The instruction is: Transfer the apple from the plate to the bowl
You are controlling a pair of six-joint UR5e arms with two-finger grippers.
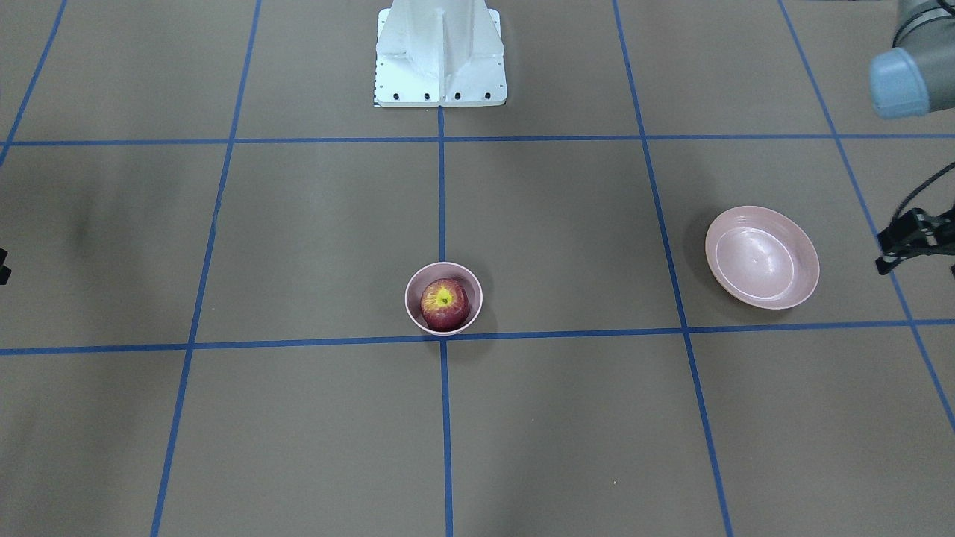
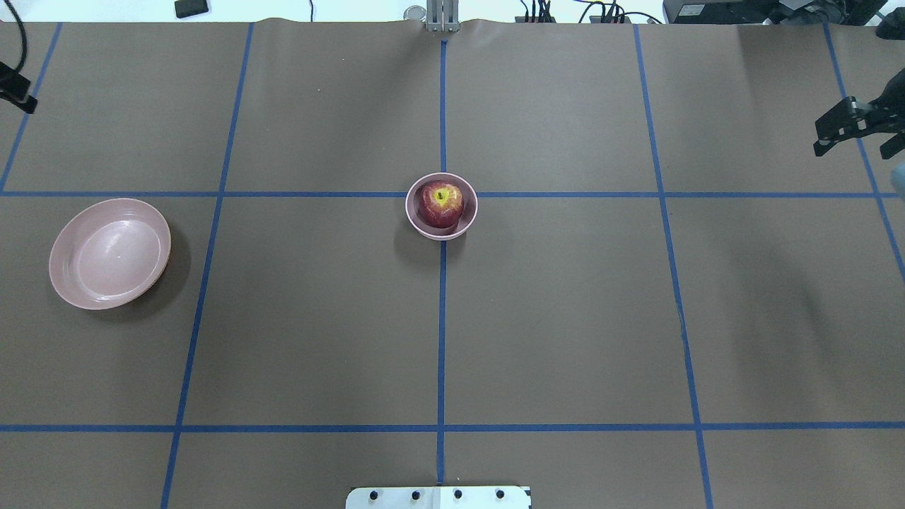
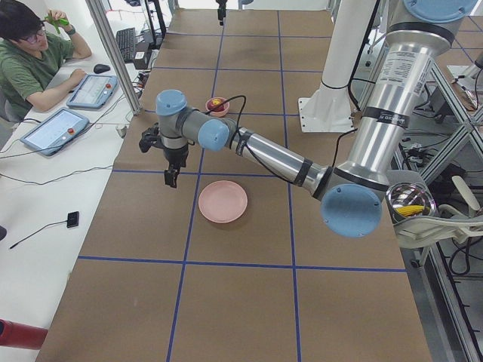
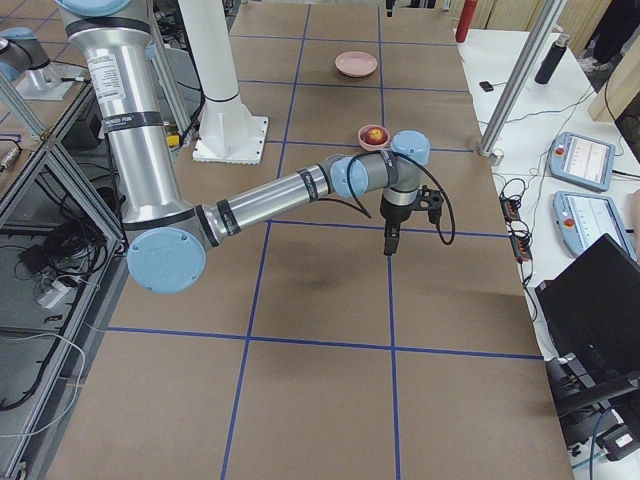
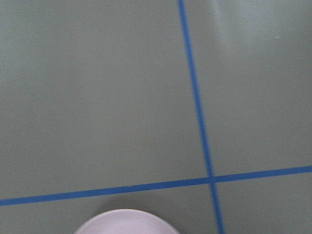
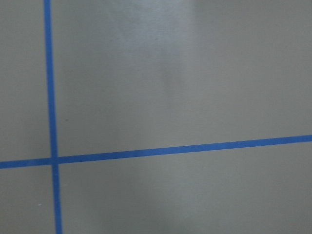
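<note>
The dark-red apple [image 2: 440, 203] with a yellow-green stem patch sits inside the small deep pink bowl [image 2: 468, 220] at the table's middle; it also shows in the front view [image 1: 444, 303]. The wide shallow pink plate [image 2: 109, 253] lies bare on the robot's left side. My left gripper [image 1: 884, 255] hangs above the table just beyond the plate, apart from it. Its fingers are wide open and hold nothing. My right gripper [image 2: 819, 138] hangs at the far right, far from the bowl. It is also wide open and holds nothing. The plate's rim shows at the bottom of the left wrist view [image 5: 126, 222].
The robot's white base [image 1: 440, 56] stands at the table's robot side. Blue tape lines grid the brown tabletop. An operator [image 3: 34, 64] sits with tablets at a side desk beyond the table's far edge.
</note>
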